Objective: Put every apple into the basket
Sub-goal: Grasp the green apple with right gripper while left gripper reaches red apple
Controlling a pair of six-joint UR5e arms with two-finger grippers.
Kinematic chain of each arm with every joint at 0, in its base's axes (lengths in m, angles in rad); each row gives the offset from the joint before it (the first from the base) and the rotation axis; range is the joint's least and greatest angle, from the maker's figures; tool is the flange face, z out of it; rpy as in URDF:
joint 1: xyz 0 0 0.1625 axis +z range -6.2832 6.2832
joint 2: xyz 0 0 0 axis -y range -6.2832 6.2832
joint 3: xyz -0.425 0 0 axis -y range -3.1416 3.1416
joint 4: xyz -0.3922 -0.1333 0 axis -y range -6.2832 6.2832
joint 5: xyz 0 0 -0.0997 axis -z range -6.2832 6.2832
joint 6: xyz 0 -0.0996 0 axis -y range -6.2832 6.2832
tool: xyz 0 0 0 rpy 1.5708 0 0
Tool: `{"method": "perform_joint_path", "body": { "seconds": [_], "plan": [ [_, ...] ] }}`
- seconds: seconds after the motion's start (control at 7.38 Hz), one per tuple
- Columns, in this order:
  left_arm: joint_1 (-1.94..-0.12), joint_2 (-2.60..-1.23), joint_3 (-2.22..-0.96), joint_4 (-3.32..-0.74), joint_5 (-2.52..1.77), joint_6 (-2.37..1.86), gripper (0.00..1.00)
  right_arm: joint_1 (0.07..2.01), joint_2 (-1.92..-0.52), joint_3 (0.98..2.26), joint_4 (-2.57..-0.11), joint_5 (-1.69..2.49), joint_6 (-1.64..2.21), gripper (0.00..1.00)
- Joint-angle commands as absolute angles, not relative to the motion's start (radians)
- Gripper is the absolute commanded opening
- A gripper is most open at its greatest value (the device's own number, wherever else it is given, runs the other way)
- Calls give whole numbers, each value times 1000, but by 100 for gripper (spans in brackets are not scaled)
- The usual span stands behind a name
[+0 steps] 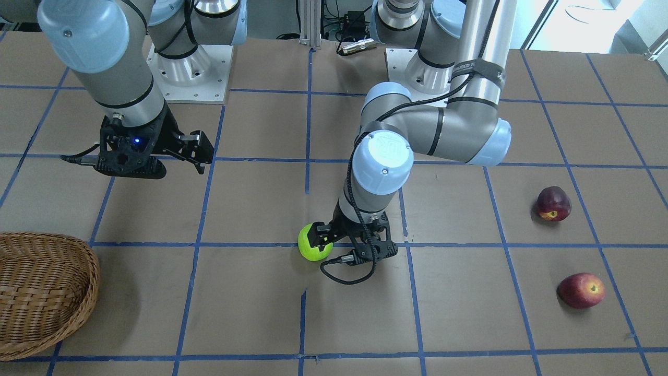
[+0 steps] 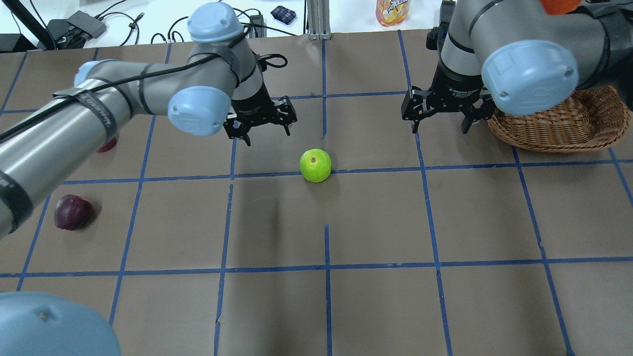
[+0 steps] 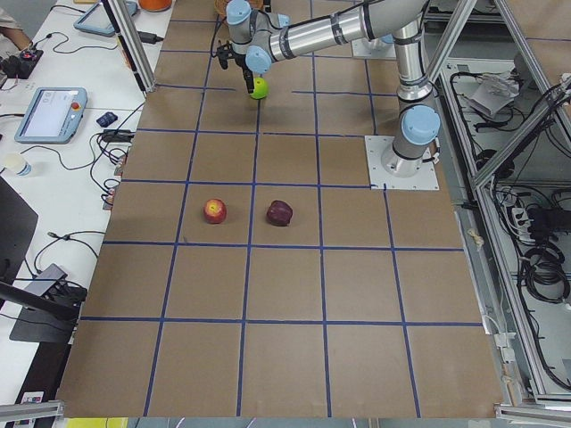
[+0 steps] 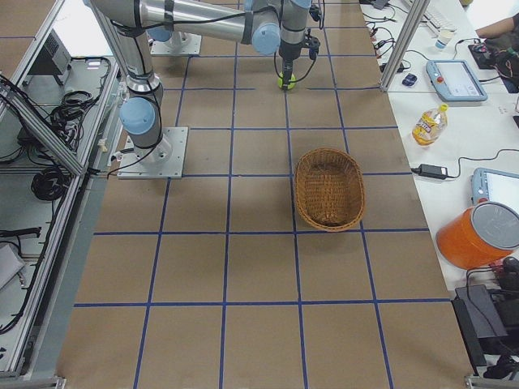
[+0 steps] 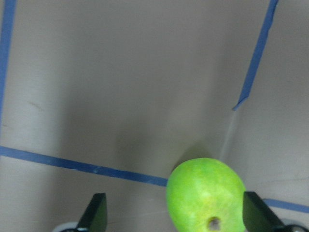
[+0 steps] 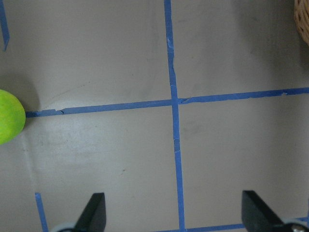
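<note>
The lime-green apple (image 2: 315, 165) lies on the brown table near a blue tape line. My left gripper (image 2: 267, 134) is open and hovers just over it. In the left wrist view the apple (image 5: 206, 195) sits between the fingers (image 5: 96, 212), close to the right one. The maroon apple (image 1: 554, 203) and the red apple (image 1: 581, 290) lie on the table on my left side. The empty wicker basket (image 2: 568, 123) stands on my right. My right gripper (image 2: 440, 129) is open and empty, above the table beside the basket.
A drink bottle (image 2: 392, 11) stands beyond the table's far edge. The arm base plates (image 1: 190, 68) are bolted on at my side. In the overhead view my left arm (image 2: 99, 109) hides most of the red apple.
</note>
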State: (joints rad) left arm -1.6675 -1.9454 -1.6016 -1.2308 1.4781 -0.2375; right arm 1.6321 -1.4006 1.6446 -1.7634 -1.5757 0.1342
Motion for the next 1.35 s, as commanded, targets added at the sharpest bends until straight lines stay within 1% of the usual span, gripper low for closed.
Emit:
{"method": "perform_joint_path", "body": {
  "seconds": [0.0, 0.14, 0.27, 0.41, 0.68, 0.81, 1.08, 1.22],
  "plan": [
    [-1498, -1866, -1615, -1340, 1546, 53, 100, 1744, -1301, 1641, -1939, -1531, 307, 100],
    [-1414, -1852, -1624, -1354, 1599, 206, 100, 1790, -1252, 1638, -2015, -1531, 396, 100],
    [-1335, -1842, -1629, -1344, 1715, 319, 100, 1825, -1223, 1611, -2023, -1529, 443, 100],
    [-1262, -1862, -1617, -1323, 1751, 383, 100, 1857, -1171, 1571, -2025, -1529, 522, 100],
    [-1146, -1911, -1602, -1145, 1711, 565, 100, 1923, -1064, 1487, -2039, -1529, 584, 100],
    [-1129, -1955, -1571, -1112, 1622, 581, 100, 1934, -1031, 1471, -2039, -1529, 618, 100],
    [-1126, -2113, -1411, -1083, 1609, 594, 100, 1936, -980, 1465, -2043, -1529, 621, 100],
    [-1123, -2173, -1369, -1086, 1617, 641, 100, 1936, -974, 1463, -2045, -1528, 620, 100]
  ]
}}
